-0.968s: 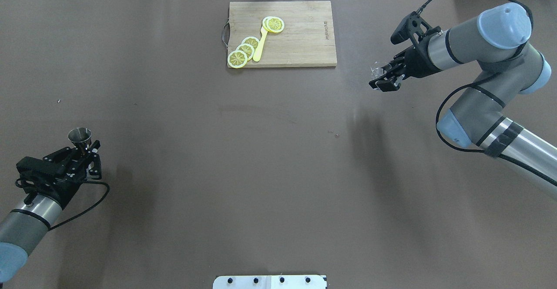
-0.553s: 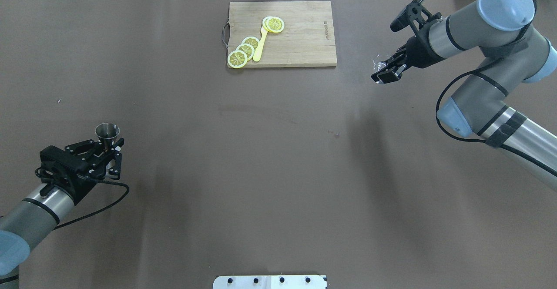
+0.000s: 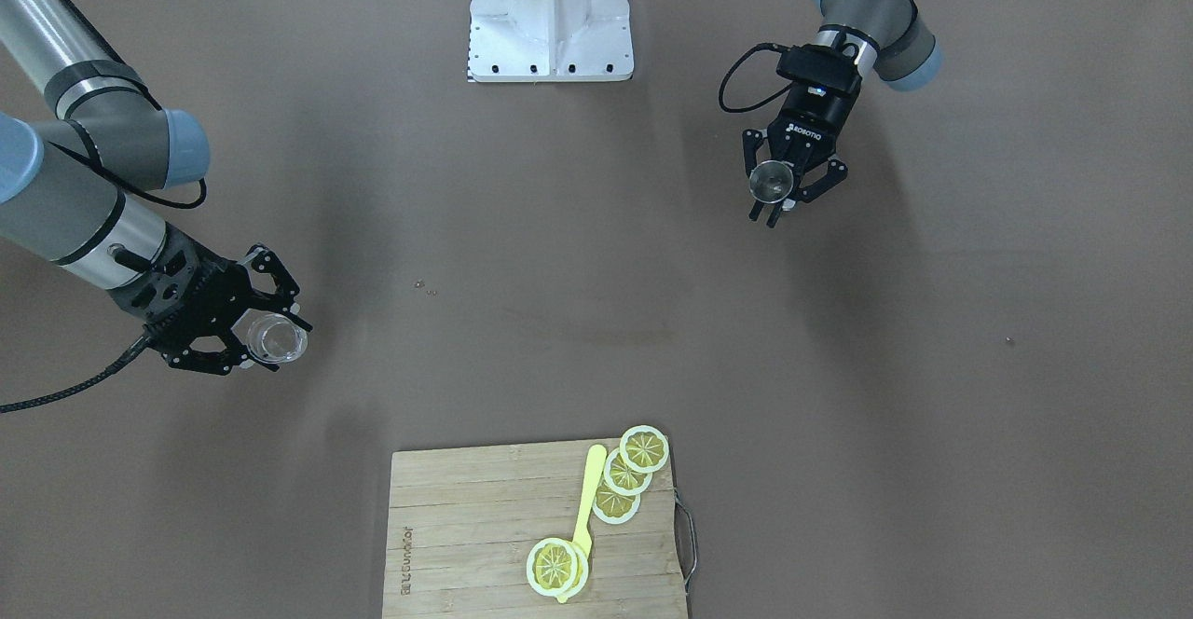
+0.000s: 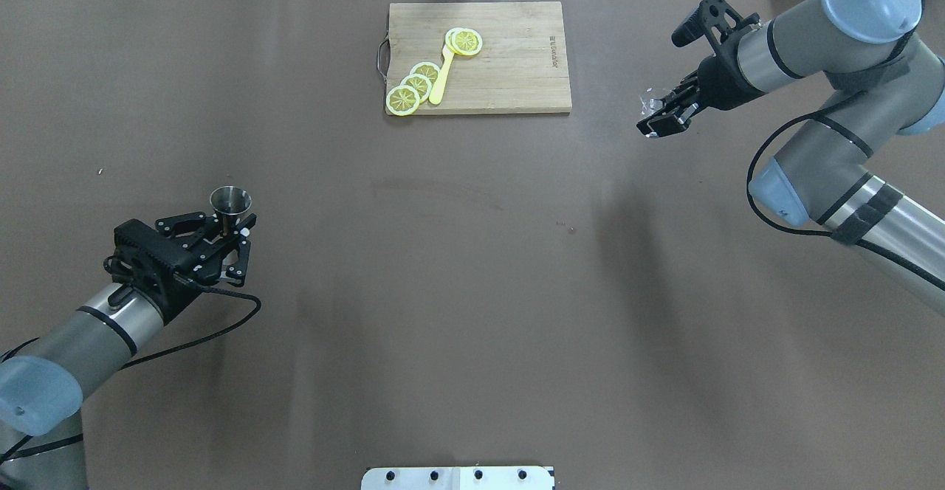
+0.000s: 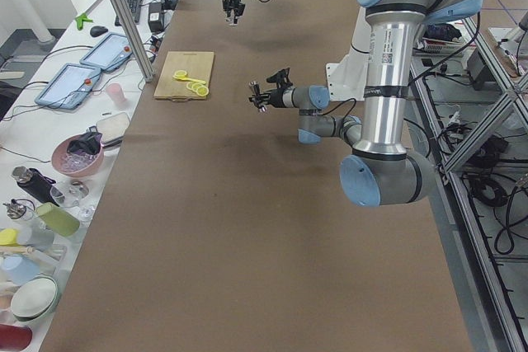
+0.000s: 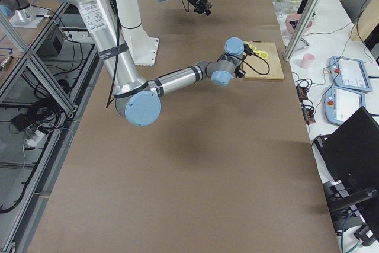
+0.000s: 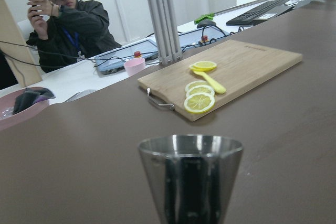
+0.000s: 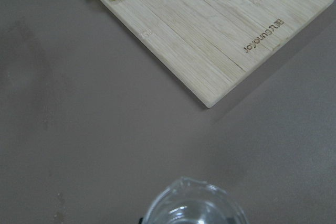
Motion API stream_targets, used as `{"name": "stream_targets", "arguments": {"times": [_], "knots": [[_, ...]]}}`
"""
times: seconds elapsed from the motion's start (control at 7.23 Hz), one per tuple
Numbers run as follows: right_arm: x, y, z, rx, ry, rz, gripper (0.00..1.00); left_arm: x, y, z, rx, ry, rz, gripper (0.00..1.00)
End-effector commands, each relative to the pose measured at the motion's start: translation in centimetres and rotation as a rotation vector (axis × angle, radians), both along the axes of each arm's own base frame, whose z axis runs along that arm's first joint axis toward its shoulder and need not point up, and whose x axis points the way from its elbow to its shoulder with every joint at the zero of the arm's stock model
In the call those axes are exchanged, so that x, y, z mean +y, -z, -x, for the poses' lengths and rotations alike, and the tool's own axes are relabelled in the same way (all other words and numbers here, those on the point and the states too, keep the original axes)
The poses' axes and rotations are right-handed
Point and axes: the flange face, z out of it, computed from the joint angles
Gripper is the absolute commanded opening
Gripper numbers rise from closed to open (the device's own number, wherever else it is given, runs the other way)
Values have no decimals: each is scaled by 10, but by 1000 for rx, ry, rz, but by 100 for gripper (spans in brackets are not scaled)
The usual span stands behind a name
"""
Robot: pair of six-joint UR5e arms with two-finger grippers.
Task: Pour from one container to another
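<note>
A small steel cup (image 4: 230,200) stands upright in my left gripper (image 4: 224,230), which is shut on its stem, above the table's near left. The left wrist view shows the steel cup (image 7: 190,174) close up; I cannot see into it. My right gripper (image 4: 657,117) is shut on a clear glass (image 4: 651,100), held above the table at the far right, beside the board. From across the table the steel cup (image 3: 772,181) and the clear glass (image 3: 277,337) both show open mouths facing up, far apart. The right wrist view catches only the rim of the clear glass (image 8: 195,205).
A wooden cutting board (image 4: 517,69) lies at the far middle with lemon slices (image 4: 413,85) and a yellow utensil (image 4: 441,80). The robot's white base plate (image 4: 458,477) sits at the near edge. A person is behind a side bench with loose cups and bowls (image 5: 74,154) on it.
My left gripper has carried the steel cup rightward and farther from the robot. The right gripper has shifted slightly farther and to the right with the glass.
</note>
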Motion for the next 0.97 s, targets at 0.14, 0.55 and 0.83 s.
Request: {"name": "stream_targets", "arguments": {"times": [0.14, 0.55, 0.83], "knots": [[5, 14, -1, -9, 42, 31, 0, -49, 60, -41, -67, -124, -88, 0], [24, 43, 29, 7, 117, -84, 0, -100, 106, -95, -113, -305, -126, 0], [27, 74, 56, 13, 160, -180, 0, -123, 124, -112, -144, -378, -174, 0]]}}
